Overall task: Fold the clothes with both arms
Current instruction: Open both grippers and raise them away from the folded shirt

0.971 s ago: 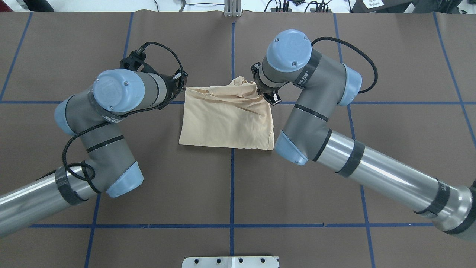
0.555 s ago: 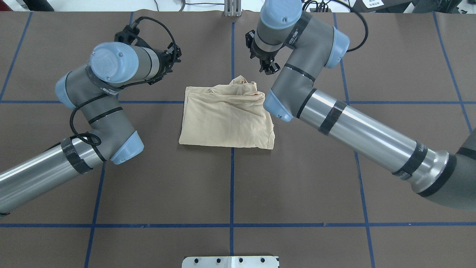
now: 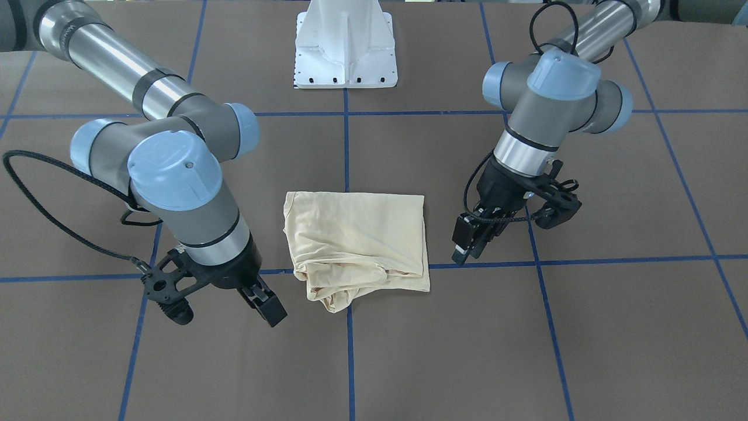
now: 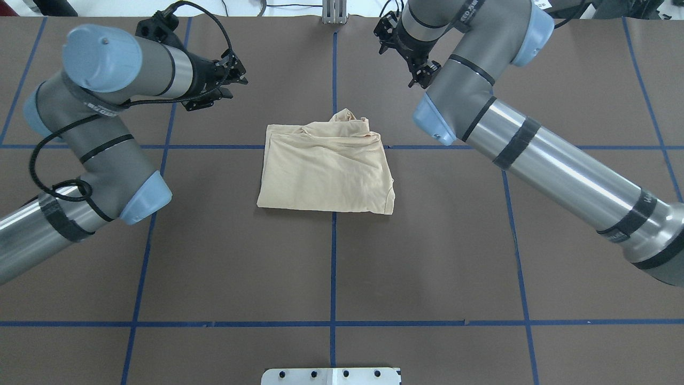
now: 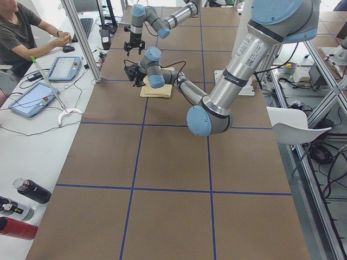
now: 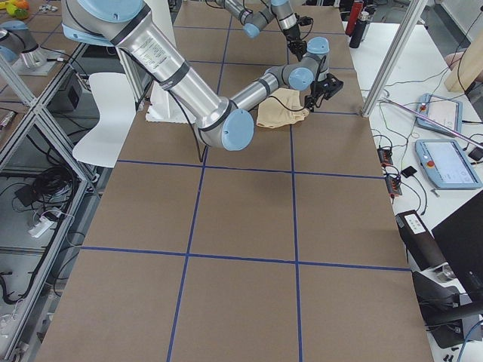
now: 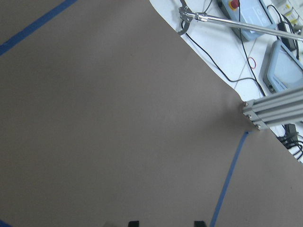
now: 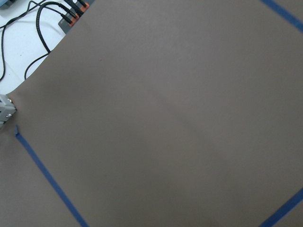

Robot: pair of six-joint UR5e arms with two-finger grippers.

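The clothes are one pale cream T-shirt (image 4: 326,171), folded into a rough rectangle at the table's middle with no print showing. Its far edge is rumpled into a small bunch (image 3: 333,295). My left gripper (image 4: 239,75) hovers beyond the shirt's far left corner, apart from it. The left wrist view shows two fingertips (image 7: 134,223) with bare table between them, so it is open. My right gripper (image 4: 424,75) hangs beyond the far right corner, also apart from the cloth, open and holding nothing. The front view shows the left gripper (image 3: 467,248) and right gripper (image 3: 270,309) flanking the shirt.
Blue tape lines (image 4: 333,267) grid the brown table cover. The white pedestal base (image 3: 345,58) stands at the near edge. An aluminium post (image 4: 334,13) rises at the far edge. A seated person (image 5: 21,32), tablets and bottles (image 5: 30,190) are at the side bench.
The right gripper let go of the shirt's far right corner. Both arms rose and drew back toward the table's far edge, away from the shirt. The shirt stayed put.
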